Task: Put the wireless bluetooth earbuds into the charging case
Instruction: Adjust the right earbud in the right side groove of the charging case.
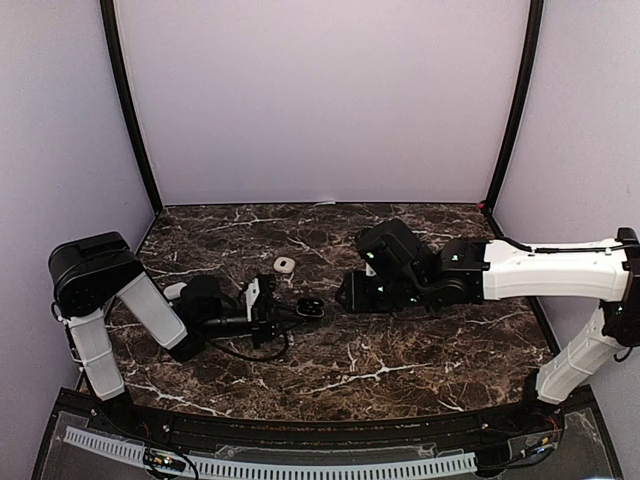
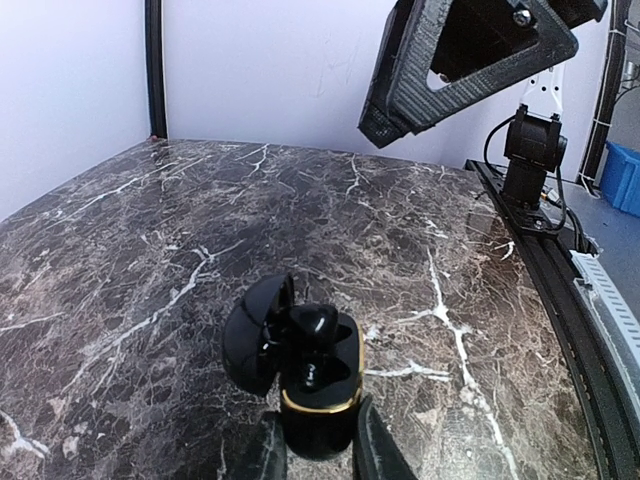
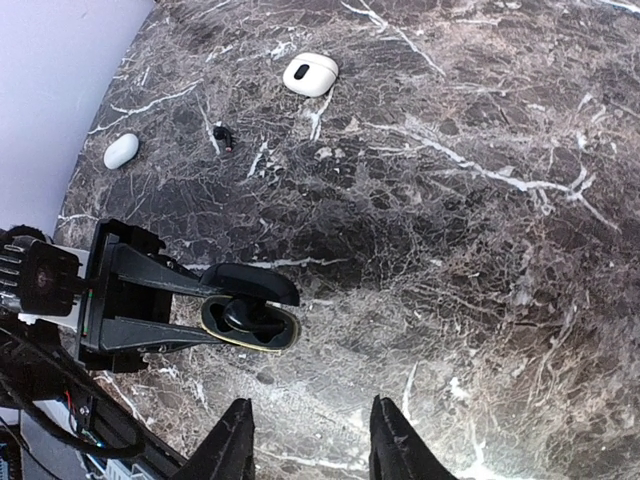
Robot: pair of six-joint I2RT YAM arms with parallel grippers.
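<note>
While left gripper [image 2: 320,455] clamps the open black charging case [image 2: 315,380], white plastic objects [image 3: 310,75] lie loose beyond it; right gripper [image 3: 310,405] gapes empty.

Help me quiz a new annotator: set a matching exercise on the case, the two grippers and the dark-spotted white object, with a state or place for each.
Things:
1. case
2. left gripper
3. right gripper
4. spotted object

States or places:
a. lying on the table, apart from the case
b. jaws apart, nothing between them
c. lid open
d. clamped on the case

Pairs: 1-c; 2-d; 3-b; 4-a
</note>
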